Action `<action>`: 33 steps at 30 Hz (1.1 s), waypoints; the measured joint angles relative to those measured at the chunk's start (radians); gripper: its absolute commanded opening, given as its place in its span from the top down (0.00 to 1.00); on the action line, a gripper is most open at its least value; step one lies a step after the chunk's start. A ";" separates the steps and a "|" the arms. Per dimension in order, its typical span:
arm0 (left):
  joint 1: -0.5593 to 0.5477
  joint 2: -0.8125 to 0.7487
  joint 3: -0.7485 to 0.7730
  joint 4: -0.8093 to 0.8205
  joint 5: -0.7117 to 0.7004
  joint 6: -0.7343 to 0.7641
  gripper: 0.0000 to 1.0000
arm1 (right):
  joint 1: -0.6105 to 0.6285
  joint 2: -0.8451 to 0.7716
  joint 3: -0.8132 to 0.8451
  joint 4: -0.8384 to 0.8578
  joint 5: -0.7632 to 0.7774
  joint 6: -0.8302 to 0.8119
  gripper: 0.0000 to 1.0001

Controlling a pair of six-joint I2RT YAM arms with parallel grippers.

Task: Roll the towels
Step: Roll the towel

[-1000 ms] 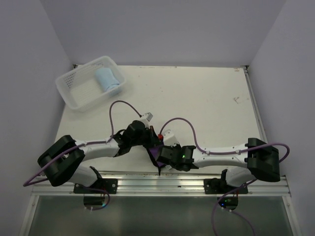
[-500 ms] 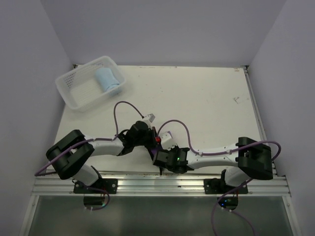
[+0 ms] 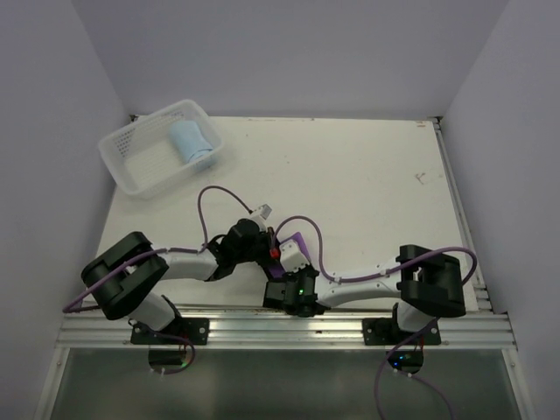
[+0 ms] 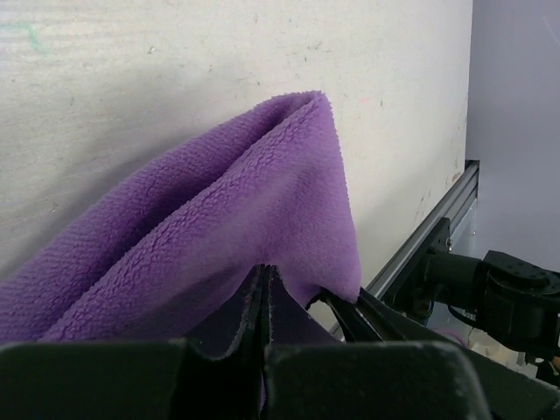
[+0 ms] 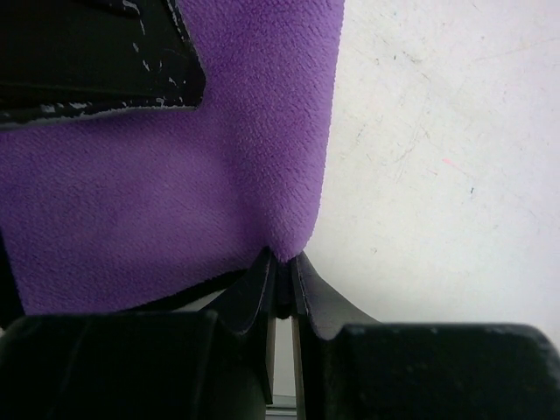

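left gripper [image 4: 265,273], seemingly right gripper [image 5: 282,262], pinching towel [image 4: 219,201]

Off-white tabletop [image 3: 367,175]: centre, far side, right side open for passage. White plastic lattice basket [image 3: 144,162] blocks far-left corner. Left arm [image 3: 179,261], right arm [image 3: 359,280] crowd near-centre edge, purple fleece towel [image 4: 245,219] bridging them.

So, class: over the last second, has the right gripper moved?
Yes. In the top view the right gripper, shut on the purple towel, has turned, its fingertips staying in about the same place.
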 measured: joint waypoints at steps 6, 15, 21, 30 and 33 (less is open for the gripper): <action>0.001 -0.012 -0.013 0.002 0.008 -0.009 1.00 | 0.021 0.059 0.034 -0.042 0.047 0.037 1.00; 0.008 -0.152 -0.080 0.066 0.044 -0.038 1.00 | 0.031 0.113 0.092 -0.095 0.114 0.080 1.00; 0.010 -0.141 -0.130 0.126 0.085 -0.079 1.00 | 0.056 0.188 0.149 -0.163 0.165 0.124 1.00; 0.029 -0.119 -0.182 0.251 0.115 -0.145 1.00 | 0.078 0.243 0.207 -0.232 0.211 0.172 1.00; 0.039 -0.131 -0.194 0.259 0.115 -0.148 1.00 | 0.082 0.243 0.207 -0.223 0.218 0.161 1.00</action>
